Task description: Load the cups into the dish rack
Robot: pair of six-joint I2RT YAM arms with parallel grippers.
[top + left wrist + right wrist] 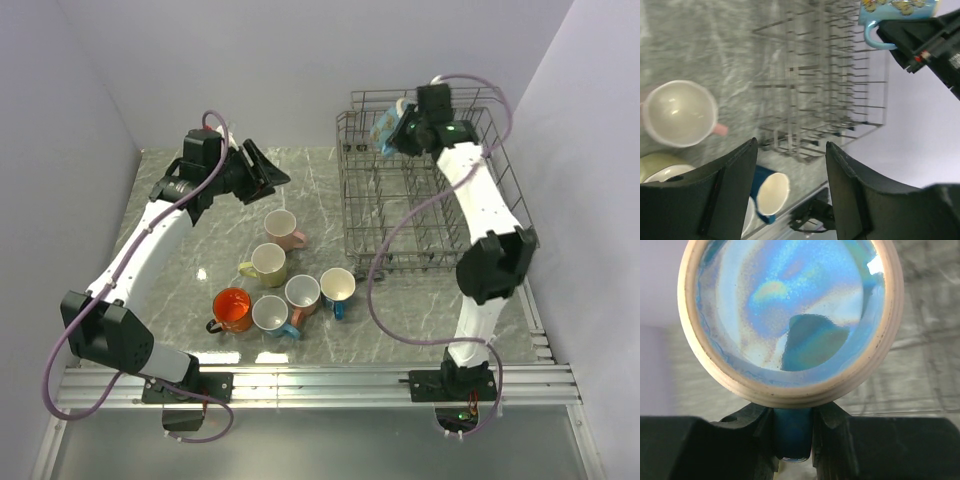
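No text, label, brand or number is legible in any view. Small white marks on the black right gripper are too blurred to read.

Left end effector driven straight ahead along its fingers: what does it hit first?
Most likely the near wire side of the dish rack; the open left end effector points at it. Depth is unclear, so the table could come first.

We find the left arm bent and raised, the left tool with fingers standing apart, nothing between them. The right arm reaches far forward; the right tool is clamped on the handle of the light blue cup.
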